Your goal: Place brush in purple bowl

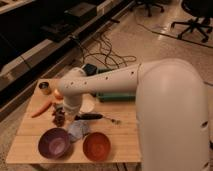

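Mid-carry over the table [127,145]: the robot's hand [73,112], tucked under the end of its broad white arm, is closed, and appears to pinch the left end of the brush [91,116]. The brush juts out level to the right, just above the cluttered middle of the table. The purple bowl [54,142] waits near the front-left edge, beside the orange bowl [96,146]. Next, by the look of it, comes a short swing forward and left, then a release over the bowl.

Bulky white arm [165,100], smooth rounded shells; hand hidden behind wrist.
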Controlling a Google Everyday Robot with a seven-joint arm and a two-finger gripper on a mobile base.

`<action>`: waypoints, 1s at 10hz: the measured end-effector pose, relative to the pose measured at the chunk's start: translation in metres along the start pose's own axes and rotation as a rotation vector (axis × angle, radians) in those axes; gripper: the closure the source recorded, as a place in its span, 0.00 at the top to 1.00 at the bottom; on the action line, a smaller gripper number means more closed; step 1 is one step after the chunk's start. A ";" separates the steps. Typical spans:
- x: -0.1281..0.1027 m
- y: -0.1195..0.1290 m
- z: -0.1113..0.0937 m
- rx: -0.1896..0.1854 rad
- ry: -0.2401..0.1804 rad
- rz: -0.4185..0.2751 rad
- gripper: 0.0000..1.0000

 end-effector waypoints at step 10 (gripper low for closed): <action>-0.029 0.072 0.028 -0.056 0.036 -0.413 0.00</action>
